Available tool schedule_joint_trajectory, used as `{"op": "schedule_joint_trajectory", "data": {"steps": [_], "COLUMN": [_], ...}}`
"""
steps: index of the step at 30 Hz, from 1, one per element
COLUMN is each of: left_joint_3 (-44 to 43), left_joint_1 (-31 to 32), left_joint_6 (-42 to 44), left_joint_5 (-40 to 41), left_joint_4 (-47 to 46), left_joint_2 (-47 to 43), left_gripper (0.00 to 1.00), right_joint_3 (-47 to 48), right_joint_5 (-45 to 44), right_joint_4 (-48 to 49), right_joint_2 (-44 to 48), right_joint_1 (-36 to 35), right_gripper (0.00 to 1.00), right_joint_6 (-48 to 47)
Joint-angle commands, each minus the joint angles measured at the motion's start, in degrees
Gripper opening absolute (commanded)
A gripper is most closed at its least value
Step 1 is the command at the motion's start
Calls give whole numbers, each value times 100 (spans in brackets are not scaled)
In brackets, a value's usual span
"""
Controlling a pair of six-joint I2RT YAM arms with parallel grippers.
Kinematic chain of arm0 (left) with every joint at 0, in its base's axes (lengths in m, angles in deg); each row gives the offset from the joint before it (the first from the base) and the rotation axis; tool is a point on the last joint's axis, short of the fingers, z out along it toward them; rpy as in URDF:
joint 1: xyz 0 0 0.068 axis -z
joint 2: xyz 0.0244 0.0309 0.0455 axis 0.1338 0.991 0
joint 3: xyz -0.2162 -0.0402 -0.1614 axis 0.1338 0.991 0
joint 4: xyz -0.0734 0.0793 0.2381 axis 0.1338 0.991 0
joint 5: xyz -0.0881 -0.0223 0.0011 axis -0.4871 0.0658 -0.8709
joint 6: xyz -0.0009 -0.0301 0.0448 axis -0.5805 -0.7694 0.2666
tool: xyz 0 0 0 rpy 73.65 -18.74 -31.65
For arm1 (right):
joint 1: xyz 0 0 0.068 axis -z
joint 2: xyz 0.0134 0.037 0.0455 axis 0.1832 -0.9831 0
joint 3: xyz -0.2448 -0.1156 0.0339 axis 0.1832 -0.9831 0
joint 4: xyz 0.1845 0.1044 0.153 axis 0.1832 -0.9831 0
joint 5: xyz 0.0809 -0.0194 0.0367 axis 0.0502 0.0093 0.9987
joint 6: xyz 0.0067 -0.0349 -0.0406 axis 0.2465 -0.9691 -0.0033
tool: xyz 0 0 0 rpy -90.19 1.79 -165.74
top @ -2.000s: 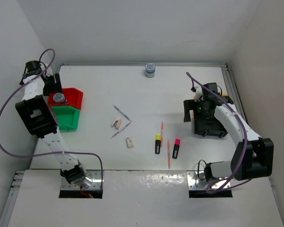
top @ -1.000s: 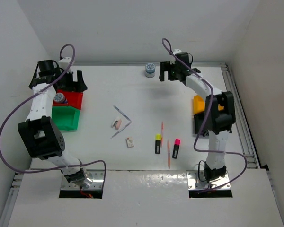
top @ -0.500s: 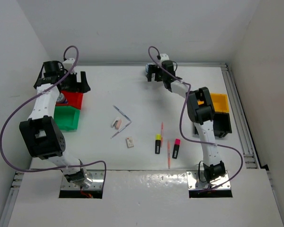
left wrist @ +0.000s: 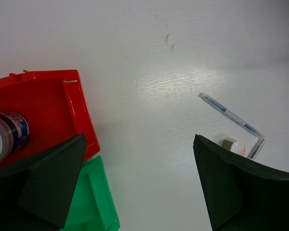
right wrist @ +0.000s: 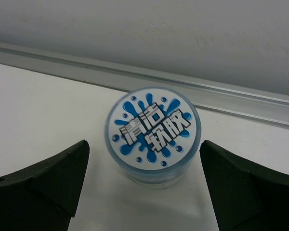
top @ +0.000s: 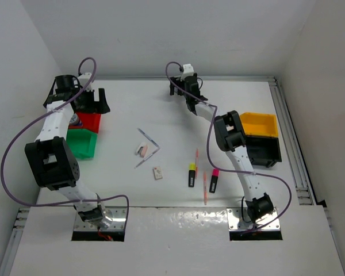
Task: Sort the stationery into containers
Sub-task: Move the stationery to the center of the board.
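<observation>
While one blue-and-white jar is sitting upright on the table (right wrist: 33,110) at its far edge, just in front of the metal rail (right wrist: 231,96) along the wall, the right gripper (top: 182,89) is hanging directly over it with its jaws spread wide. Each finger (right wrist: 43,185) is standing off to one side of the jar with bare table showing in the gap, so nothing is being held or touched. On the left side, the second jar is lying inside the red bin (left wrist: 81,115), and the green bin (left wrist: 94,207) is sitting flush against the red one on its near side. The left gripper (top: 91,101) is hovering above the red bin's inner edge, its jaws likewise fully apart and gripping nothing. Toward the middle of the table, two thin grey pens (top: 148,138) are lying in a V with their tips meeting, the pink eraser (top: 142,150) is resting between them, and the beige eraser (top: 157,172) is lying just nearer the arms. Right of these, the yellow highlighter (top: 191,174) and the pink highlighter (top: 214,180) are flanking one orange pencil (top: 204,187), while another pencil (top: 196,156) is lying slightly farther back. At the right edge, the yellow bin (top: 259,123) and the black bin (top: 263,150) are standing together, the yellow one farther from the bases.
</observation>
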Motion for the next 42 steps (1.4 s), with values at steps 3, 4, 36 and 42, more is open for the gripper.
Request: {"op": "schedule_joint_trajectory", "data": {"steps": [3,4,36,42], "left_joint_3": [-281,-290,1195,1125], "left_joint_1": [42,42,-37,-19], "left_joint_6": [-121,-121,661,767], "left_joint_5": [23,32,-654,-794], "left_joint_4": [-69,-78,344,379], "left_joint_2": [95,95,-1241,-1206], "left_gripper": [100,100,96,97], "right_joint_3": [177,116,-5292,-5395], "right_joint_5": [-187,-178,2169,1668], "right_joint_4": [487,531,1613,1507], "right_joint_2": [-71,-54,3094,3356], "right_joint_1": [90,108,-1606,-1597], "right_gripper": [85,80,43,98], "right_joint_6": [-89,-63,-1749,-1838]}}
